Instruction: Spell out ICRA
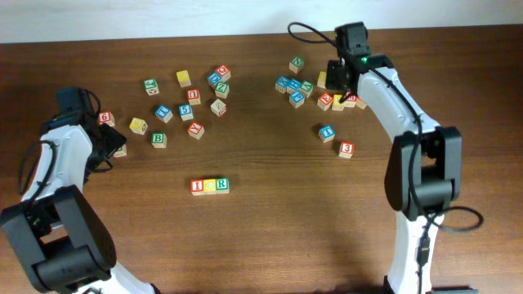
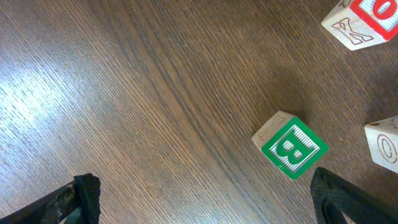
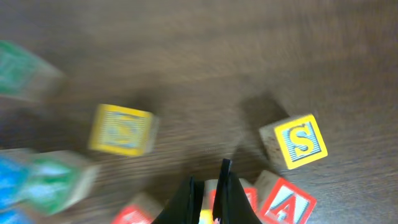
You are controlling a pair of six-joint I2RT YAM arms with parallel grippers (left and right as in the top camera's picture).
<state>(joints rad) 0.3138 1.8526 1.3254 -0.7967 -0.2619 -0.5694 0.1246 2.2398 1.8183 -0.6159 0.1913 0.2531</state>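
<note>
A row of three blocks reading I, C, R (image 1: 210, 186) lies at the table's middle front. A red A block (image 3: 287, 202) sits in the right-hand cluster beside a yellow S block (image 3: 301, 142). My right gripper (image 1: 341, 80) hovers over that cluster. In the blurred right wrist view its fingers (image 3: 211, 190) are pressed almost together with nothing between them, just left of the A block. My left gripper (image 1: 109, 145) is wide open and empty over bare wood (image 2: 205, 202). A green B block (image 2: 290, 145) lies by its right finger.
Loose letter blocks lie scattered at the back left (image 1: 193, 96) and back right (image 1: 296, 86). A blue block (image 1: 327, 131) and a red "3" block (image 1: 346, 149) lie apart at the right. A yellow block (image 3: 122, 129) lies left of my right fingers.
</note>
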